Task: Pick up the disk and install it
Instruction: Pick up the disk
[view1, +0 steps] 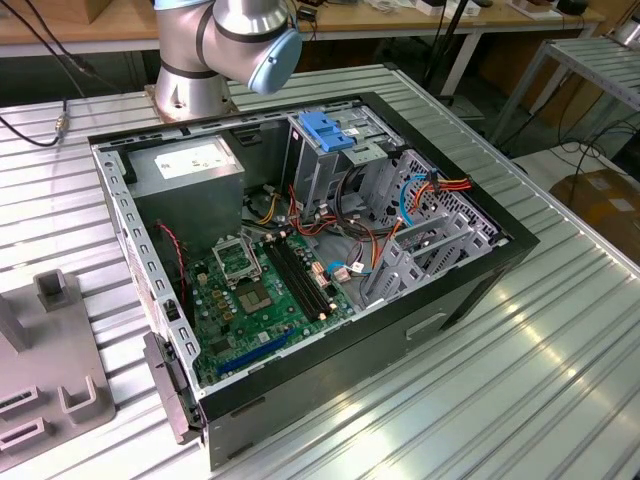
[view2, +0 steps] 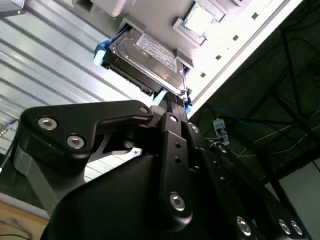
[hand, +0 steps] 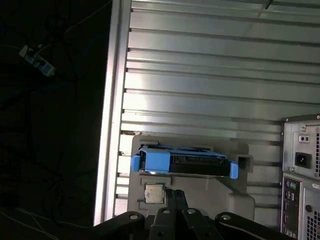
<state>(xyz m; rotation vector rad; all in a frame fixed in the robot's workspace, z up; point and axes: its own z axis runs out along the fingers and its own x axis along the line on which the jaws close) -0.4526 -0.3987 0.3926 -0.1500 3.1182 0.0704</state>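
I have the disk (hand: 185, 162) on edge in its grey holder (hand: 235, 192) on the tabletop (hand: 210, 75); it sits dead ahead of my tool (hand: 174, 194), long side across the approach; tool tips look pressed together, pinching nothing.

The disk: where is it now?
In the first wrist view the disk rests on a grey holder on the ribbed metal table, close to the table's edge, with a processor chip beside it.
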